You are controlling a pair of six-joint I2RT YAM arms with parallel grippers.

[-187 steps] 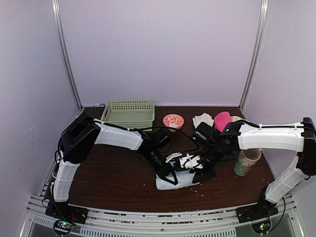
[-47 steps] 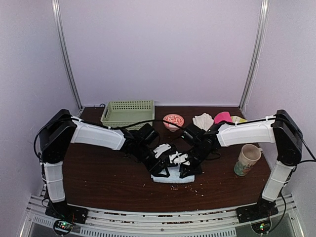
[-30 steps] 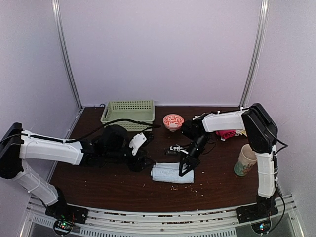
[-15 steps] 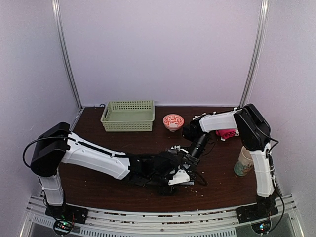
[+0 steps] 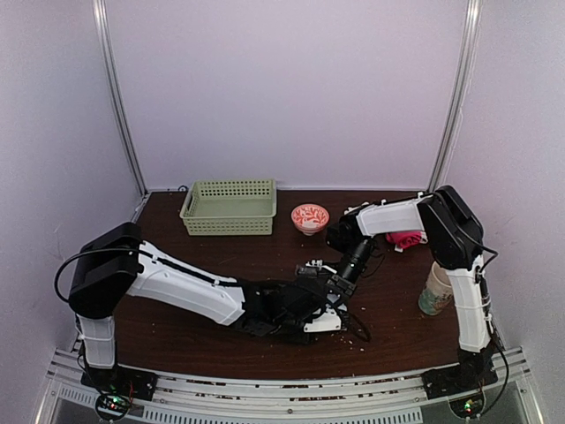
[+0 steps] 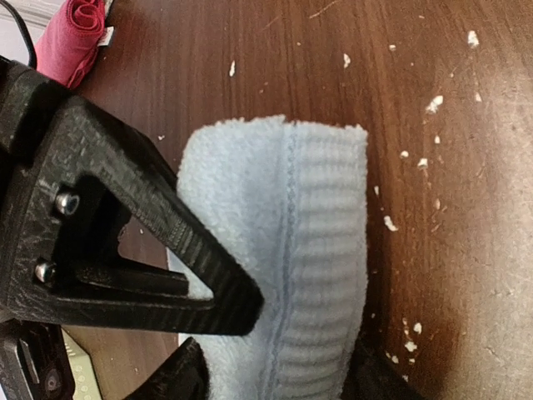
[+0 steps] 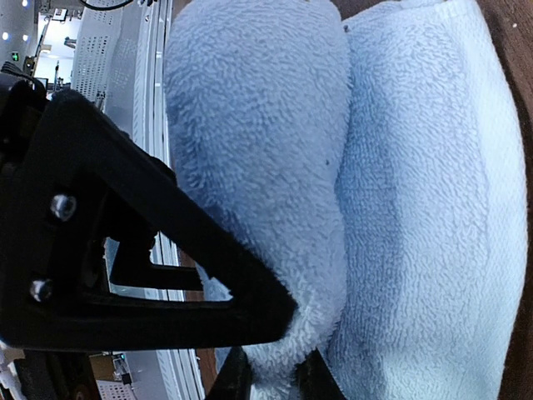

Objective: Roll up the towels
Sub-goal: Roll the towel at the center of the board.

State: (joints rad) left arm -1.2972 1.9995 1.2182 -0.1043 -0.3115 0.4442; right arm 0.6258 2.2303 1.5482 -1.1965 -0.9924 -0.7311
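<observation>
A light blue towel [image 6: 291, 242] lies rolled on the dark wood table [image 6: 433, 67] at front centre. In the top view the grippers hide most of it. My left gripper [image 6: 275, 377] straddles the roll with a finger on each side, closing on it; it also shows in the top view [image 5: 309, 314]. My right gripper [image 7: 271, 377] pinches a fold of the same towel [image 7: 416, 217]; in the top view it [image 5: 338, 287] is at the roll's far right end. A red towel [image 5: 406, 238] lies at the back right, also seen in the left wrist view [image 6: 73, 37].
A green basket [image 5: 229, 205] stands at the back left, with a small red-patterned bowl [image 5: 310, 215] beside it. A cup [image 5: 439, 287] stands at the right edge. White crumbs [image 6: 433, 104] are scattered around the towel.
My left arm has swung in from the left and its gripper is closing round the blue roll, covering it in the top view. My right gripper has come down and closed on the towel.
</observation>
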